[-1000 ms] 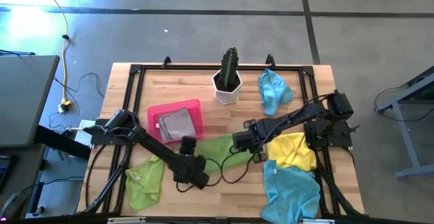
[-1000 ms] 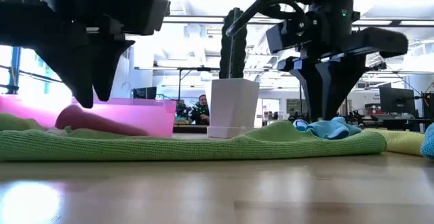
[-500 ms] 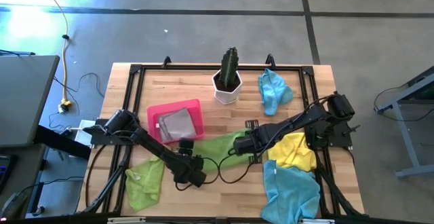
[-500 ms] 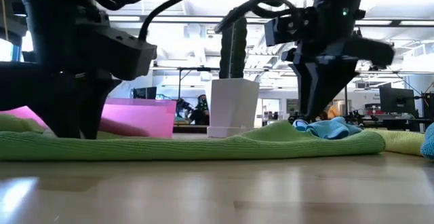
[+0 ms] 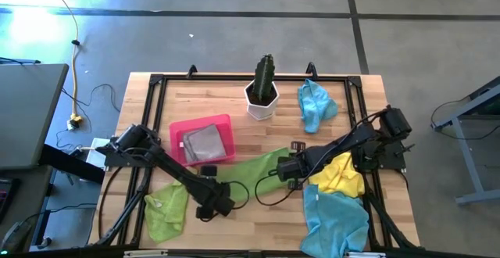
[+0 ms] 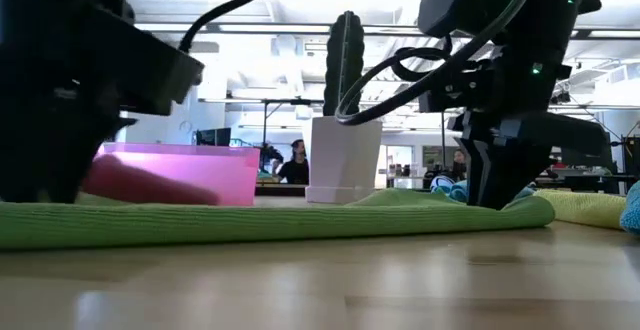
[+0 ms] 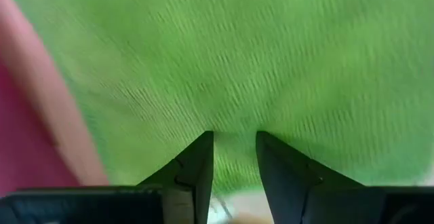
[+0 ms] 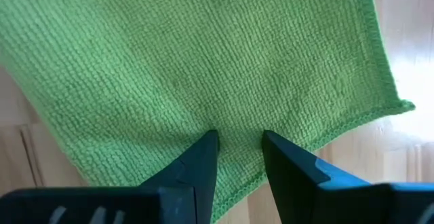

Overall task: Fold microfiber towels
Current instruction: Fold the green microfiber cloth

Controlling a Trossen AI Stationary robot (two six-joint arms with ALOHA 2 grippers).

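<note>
Across the middle of the wooden surface [image 5: 234, 90] a lime green towel [image 5: 248, 170] lies flat. At its 8 o'clock corner the left gripper [image 7: 234, 149] presses down, jaws slightly parted with cloth between them; at its 3 o'clock edge the right gripper [image 8: 239, 148] does likewise. A pink tray [image 5: 187, 125] sits at the towel's 10 o'clock.

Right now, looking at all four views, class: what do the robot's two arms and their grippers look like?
Both arms are black, jointed, with boxy housings. Black cables loop loosely off them, seen over the table. The left gripper and right gripper each end in two dark, wedge-shaped fingers tapering to narrow tips. In the low view, small green lights glow on the right arm's housing.
</note>
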